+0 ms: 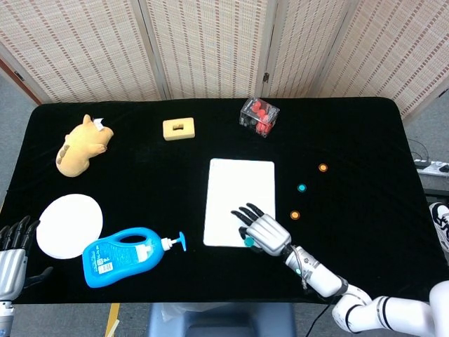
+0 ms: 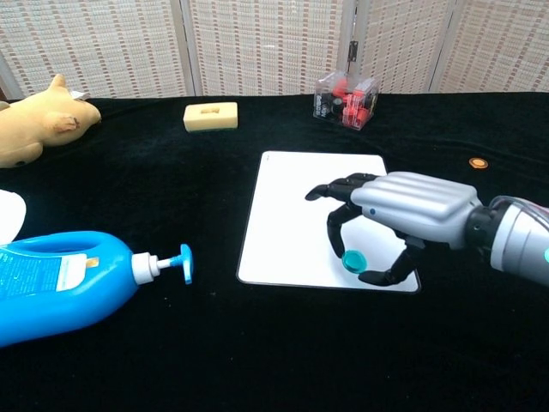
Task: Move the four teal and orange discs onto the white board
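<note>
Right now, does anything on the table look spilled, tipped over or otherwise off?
The blue pump bottle lies on its side near the front left, with no spill visible around it. The right hand holds a teal disc over the white board.

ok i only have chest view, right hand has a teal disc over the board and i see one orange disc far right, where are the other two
observer: head view shows them behind your right hand, which pinches the held teal disc: a loose teal disc and a near orange disc, both on the black table right of the white board.
operator: and the left hand
observer: the left hand is at the table's near left corner, fingers apart, holding nothing, beside a white plate.
</note>
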`<state>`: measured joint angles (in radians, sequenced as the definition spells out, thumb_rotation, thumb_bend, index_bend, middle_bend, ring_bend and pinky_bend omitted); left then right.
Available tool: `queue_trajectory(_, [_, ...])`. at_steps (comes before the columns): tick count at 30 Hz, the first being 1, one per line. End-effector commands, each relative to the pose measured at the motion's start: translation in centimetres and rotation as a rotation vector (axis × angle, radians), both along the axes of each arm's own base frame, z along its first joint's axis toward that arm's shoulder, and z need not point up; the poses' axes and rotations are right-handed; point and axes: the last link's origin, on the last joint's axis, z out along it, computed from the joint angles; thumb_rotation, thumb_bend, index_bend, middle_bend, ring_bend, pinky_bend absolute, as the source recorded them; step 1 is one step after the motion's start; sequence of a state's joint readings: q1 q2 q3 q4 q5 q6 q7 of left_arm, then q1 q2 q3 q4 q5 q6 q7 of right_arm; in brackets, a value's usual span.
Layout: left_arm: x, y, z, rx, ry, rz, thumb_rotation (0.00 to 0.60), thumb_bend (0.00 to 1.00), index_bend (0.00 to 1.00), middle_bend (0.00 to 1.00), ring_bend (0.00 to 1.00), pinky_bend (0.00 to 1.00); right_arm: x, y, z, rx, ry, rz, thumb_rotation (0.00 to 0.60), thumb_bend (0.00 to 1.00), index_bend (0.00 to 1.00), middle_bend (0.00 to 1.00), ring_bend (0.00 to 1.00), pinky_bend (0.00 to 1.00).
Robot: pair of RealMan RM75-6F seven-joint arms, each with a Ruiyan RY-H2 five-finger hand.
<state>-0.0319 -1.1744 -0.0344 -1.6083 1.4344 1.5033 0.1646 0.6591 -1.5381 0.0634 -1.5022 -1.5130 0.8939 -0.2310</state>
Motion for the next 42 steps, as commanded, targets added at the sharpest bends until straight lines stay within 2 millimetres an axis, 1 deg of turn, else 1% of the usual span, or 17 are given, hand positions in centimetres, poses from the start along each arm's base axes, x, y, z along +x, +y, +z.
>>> queue_trajectory(1, [0.0,0.0,0.0,-0.002,-0.001,0.001,0.600,0.16,0.12,0.05,0.08,0.00,0.8,-1.4,-0.4,-0.005,0.013,-0.004,0.600,0.36,0.53,0.09,0.01,0.00])
queue_trajectory(5, [-0.2,-0.1,0.0,-0.001,0.000,0.008,0.600,0.16,0.12,0.05,0.08,0.00,1.5,-2.8,-1.1,-0.006,0.032,-0.018,0.600,0.36,0.53,0.09,0.01,0.00])
queue_trajectory(10, [-0.3,-0.1,-0.1,-0.004,0.000,0.012,0.600,0.16,0.12,0.05,0.08,0.00,2.5,-3.3,-2.2,0.013,0.059,-0.007,0.600,0.36,0.52,0.09,0.01,0.00])
queue_trajectory(12, [-0.3,-0.1,-0.1,-0.003,0.000,0.015,0.600,0.16,0.12,0.05,0.08,0.00,2.7,-3.2,-2.5,0.019,0.069,0.001,0.600,0.36,0.46,0.08,0.00,0.00])
queue_trajectory(15, [-0.4,-0.1,0.0,0.000,0.001,0.018,0.600,0.16,0.12,0.05,0.08,0.00,2.6,-3.1,-2.3,0.019,0.073,-0.006,0.600,0.36,0.29,0.07,0.00,0.00])
queue_trajectory(18, [-0.4,0.0,0.0,-0.002,0.000,0.016,0.600,0.16,0.12,0.05,0.08,0.00,2.0,-3.3,-1.6,0.002,0.074,-0.026,0.600,0.36,0.23,0.07,0.00,0.00])
queue_trajectory(21, [-0.3,0.1,-0.1,-0.005,-0.002,0.007,0.600,0.16,0.12,0.05,0.08,0.00,1.0,-3.8,-0.4,-0.039,0.067,-0.062,0.600,0.36,0.21,0.07,0.01,0.00])
queue_trajectory(23, [-0.2,0.2,-0.1,-0.004,-0.002,0.004,0.600,0.16,0.12,0.05,0.08,0.00,-0.2,-4.4,1.0,-0.087,0.054,-0.105,0.600,0.36,0.21,0.07,0.01,0.00])
queue_trajectory(25, [-0.2,0.2,-0.1,-0.004,-0.001,0.004,0.600,0.16,0.12,0.05,0.08,0.00,-1.8,-5.2,2.6,-0.136,0.044,-0.167,0.600,0.36,0.22,0.07,0.01,0.00])
queue_trajectory(29, [0.0,0.3,-0.2,-0.007,-0.002,-0.003,0.600,0.16,0.12,0.05,0.08,0.00,-4.8,-6.8,5.2,-0.210,0.041,-0.280,0.600,0.36,0.27,0.07,0.01,0.00])
queue_trajectory(31, [0.1,0.4,-0.3,-0.011,-0.004,-0.006,0.600,0.16,0.12,0.05,0.08,0.00,-6.2,-7.6,6.1,-0.231,0.057,-0.331,0.600,0.36,0.29,0.07,0.01,0.00])
queue_trajectory(34, [0.3,0.4,-0.4,-0.013,-0.003,-0.008,0.600,0.16,0.12,0.05,0.08,0.00,-7.6,-8.6,6.7,-0.253,0.079,-0.386,0.600,0.36,0.30,0.07,0.01,0.00])
queue_trajectory(36, [0.4,0.4,-0.5,-0.013,-0.003,-0.008,0.600,0.16,0.12,0.05,0.08,0.00,-8.5,-9.2,6.8,-0.261,0.092,-0.423,0.600,0.36,0.31,0.07,0.01,0.00])
queue_trajectory(38, [0.4,0.5,-0.4,-0.014,0.000,-0.007,0.600,0.16,0.12,0.05,0.08,0.00,-9.1,-9.8,6.6,-0.265,0.106,-0.451,0.600,0.36,0.31,0.07,0.01,0.00])
queue_trajectory(42, [0.5,0.5,-0.3,-0.012,0.001,-0.008,0.600,0.16,0.12,0.05,0.08,0.00,-9.7,-10.9,6.1,-0.270,0.119,-0.496,0.600,0.36,0.33,0.08,0.01,0.00])
